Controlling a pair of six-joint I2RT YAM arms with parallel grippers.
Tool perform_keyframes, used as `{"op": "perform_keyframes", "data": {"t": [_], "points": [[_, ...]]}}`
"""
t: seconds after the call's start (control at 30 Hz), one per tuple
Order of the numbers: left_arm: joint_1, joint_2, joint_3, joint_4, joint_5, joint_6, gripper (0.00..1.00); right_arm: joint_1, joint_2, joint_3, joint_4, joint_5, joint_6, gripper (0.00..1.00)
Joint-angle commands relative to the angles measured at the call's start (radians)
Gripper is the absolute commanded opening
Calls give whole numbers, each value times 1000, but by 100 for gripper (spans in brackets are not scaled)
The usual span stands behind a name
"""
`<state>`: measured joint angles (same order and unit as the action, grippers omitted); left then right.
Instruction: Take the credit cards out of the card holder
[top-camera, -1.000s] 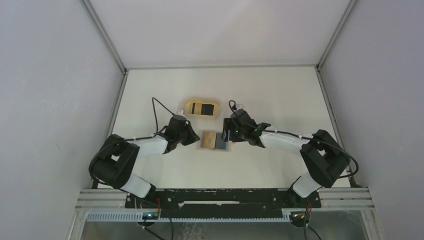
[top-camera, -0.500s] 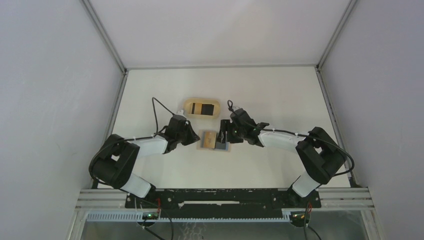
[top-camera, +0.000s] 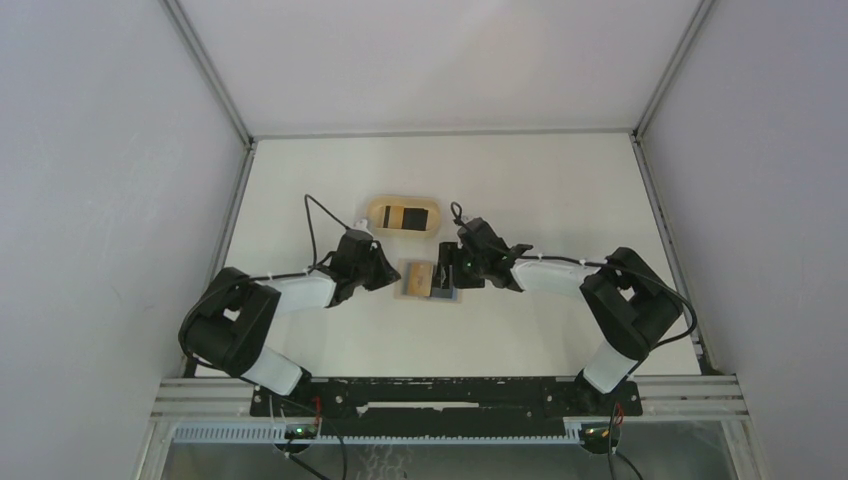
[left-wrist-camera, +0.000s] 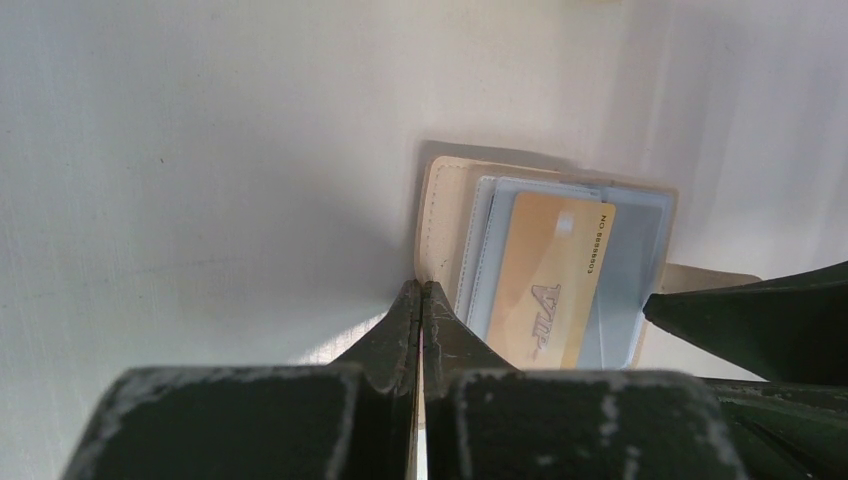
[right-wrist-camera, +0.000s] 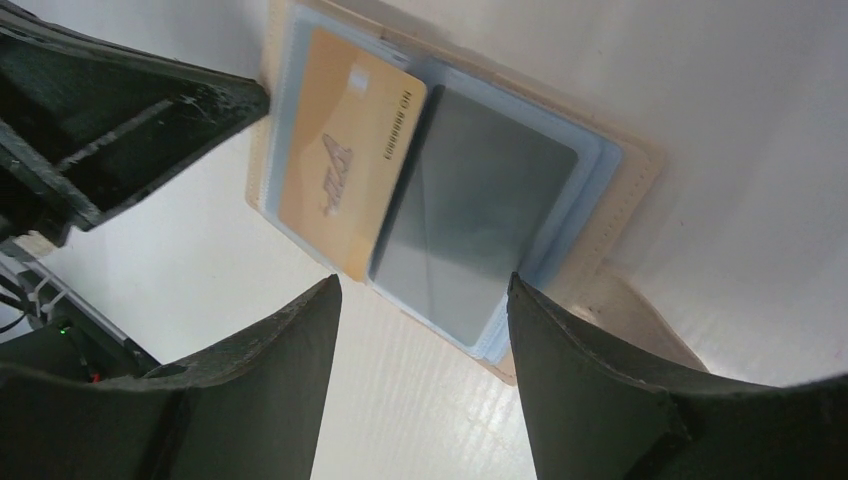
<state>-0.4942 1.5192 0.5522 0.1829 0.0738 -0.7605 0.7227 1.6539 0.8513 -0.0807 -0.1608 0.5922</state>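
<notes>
The card holder (top-camera: 420, 279) lies open on the table, tan outside (left-wrist-camera: 440, 215) with blue sleeves inside. A gold credit card (right-wrist-camera: 345, 165) and a grey credit card (right-wrist-camera: 470, 220) sit in its sleeves, overlapping. The gold card also shows in the left wrist view (left-wrist-camera: 548, 280). My left gripper (top-camera: 385, 274) is shut, and its tips (left-wrist-camera: 421, 290) touch the holder's left edge. My right gripper (top-camera: 447, 272) is open and hovers over the holder's right half. Its jaws (right-wrist-camera: 420, 290) straddle the near corner of the grey card without touching it.
An oval light-wood tray (top-camera: 402, 215) with dark flat items in it lies just behind the card holder. The right gripper's finger (left-wrist-camera: 750, 320) shows in the left wrist view, close to the holder. Grey walls enclose the table on three sides.
My right gripper has moved slightly left over the holder's right half. The left gripper and the holder have not moved.
</notes>
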Motion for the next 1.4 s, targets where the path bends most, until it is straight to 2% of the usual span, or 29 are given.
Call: {"op": "perform_keyframes", "data": {"t": [0.0,0.57,0.8,1.03,1.37], "points": [[0,57,-18,-143,-28,24,0,14,0,60,22,-25,-2,71],[0,68,-17,-137,-23,27,0,35,13,171,71,-111,1,70],[0,65,-24,-133,-24,26,0,27,12,182,-32,15,-23,70],[0,70,-28,-125,-22,24,0,-38,6,100,-68,89,1,70],[0,78,-24,-125,-21,23,0,-11,55,83,-33,58,26,71]]}}
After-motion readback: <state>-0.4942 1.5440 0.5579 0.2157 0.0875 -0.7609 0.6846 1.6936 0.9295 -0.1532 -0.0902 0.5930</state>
